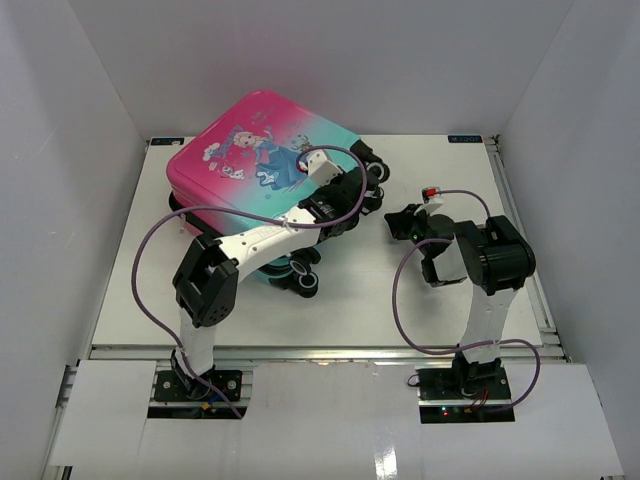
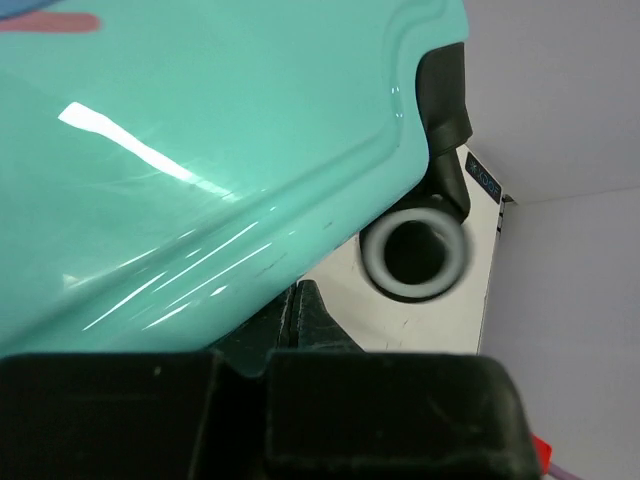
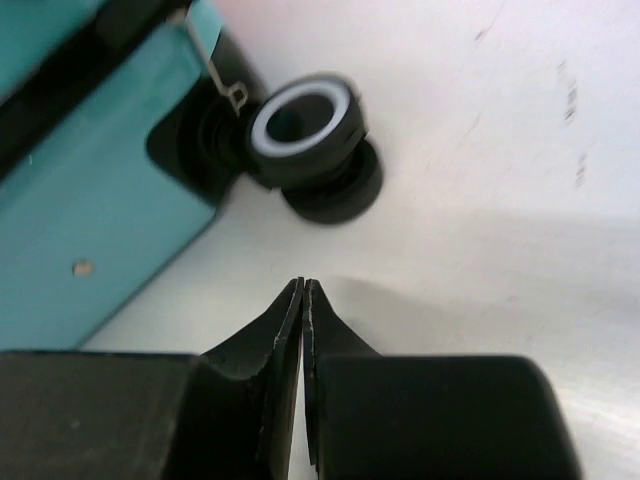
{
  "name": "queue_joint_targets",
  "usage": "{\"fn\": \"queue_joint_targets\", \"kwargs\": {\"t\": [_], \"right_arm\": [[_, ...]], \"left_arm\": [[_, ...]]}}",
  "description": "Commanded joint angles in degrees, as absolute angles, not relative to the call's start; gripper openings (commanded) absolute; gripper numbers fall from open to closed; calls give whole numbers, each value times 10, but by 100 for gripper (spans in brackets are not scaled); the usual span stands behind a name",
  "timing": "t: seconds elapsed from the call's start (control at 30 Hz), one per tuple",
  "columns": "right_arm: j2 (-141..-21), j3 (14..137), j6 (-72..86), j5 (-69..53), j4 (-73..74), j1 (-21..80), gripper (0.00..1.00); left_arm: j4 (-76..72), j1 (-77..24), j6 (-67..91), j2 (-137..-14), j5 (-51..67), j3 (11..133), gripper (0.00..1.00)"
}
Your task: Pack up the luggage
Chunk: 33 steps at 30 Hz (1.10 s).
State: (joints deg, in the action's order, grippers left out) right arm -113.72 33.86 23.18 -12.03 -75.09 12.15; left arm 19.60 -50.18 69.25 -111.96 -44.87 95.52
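Left base [image 1: 200, 385] and right base [image 1: 462, 390] sit at the near edge of the tabletop [image 1: 350, 315]. Luggage [image 1: 250, 150] lies flat on the far left part, princess print up, wheels toward the right. Left fingers [image 2: 318, 322] are pressed together with no gap, tips at the teal shell's lower edge near a wheel [image 2: 413, 255]; whether they pinch anything there I cannot tell. Right fingers [image 3: 285, 325] are closed too and empty, over bare tabletop near the luggage's teal corner and another wheel [image 3: 305, 125], touching neither
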Motion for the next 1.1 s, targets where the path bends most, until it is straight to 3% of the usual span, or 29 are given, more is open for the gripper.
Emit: {"fn": "queue_joint_targets", "kwargs": {"t": [0.0,0.13,0.3,0.4,0.43,0.57,0.63,0.73,1.07], "right_arm": [[-1125,369,310,-84,-1014,92,11],[-1137,448,336,-97,-889,83,18],[-1201,559,383,-145,-809,71,8],[-1246,637,413,-155,-735,65,8],[-1264,657,422,-161,-718,65,8],[-1329,764,454,-217,-627,65,8],[-1363,801,469,-238,-606,66,8],[-1388,836,479,-271,-594,73,8],[-1377,840,397,-301,-475,104,8]], "left_arm": [[237,-468,665,-1048,-547,920,0],[183,-468,559,-1000,-517,898,0],[79,-468,370,-901,-440,848,0],[87,-467,334,-849,-501,837,0],[116,-464,338,-834,-570,842,0],[308,-414,472,-780,-708,839,0],[376,-358,583,-732,-655,796,0],[370,-262,629,-690,-555,700,0],[465,-168,826,-814,-520,622,0]]}}
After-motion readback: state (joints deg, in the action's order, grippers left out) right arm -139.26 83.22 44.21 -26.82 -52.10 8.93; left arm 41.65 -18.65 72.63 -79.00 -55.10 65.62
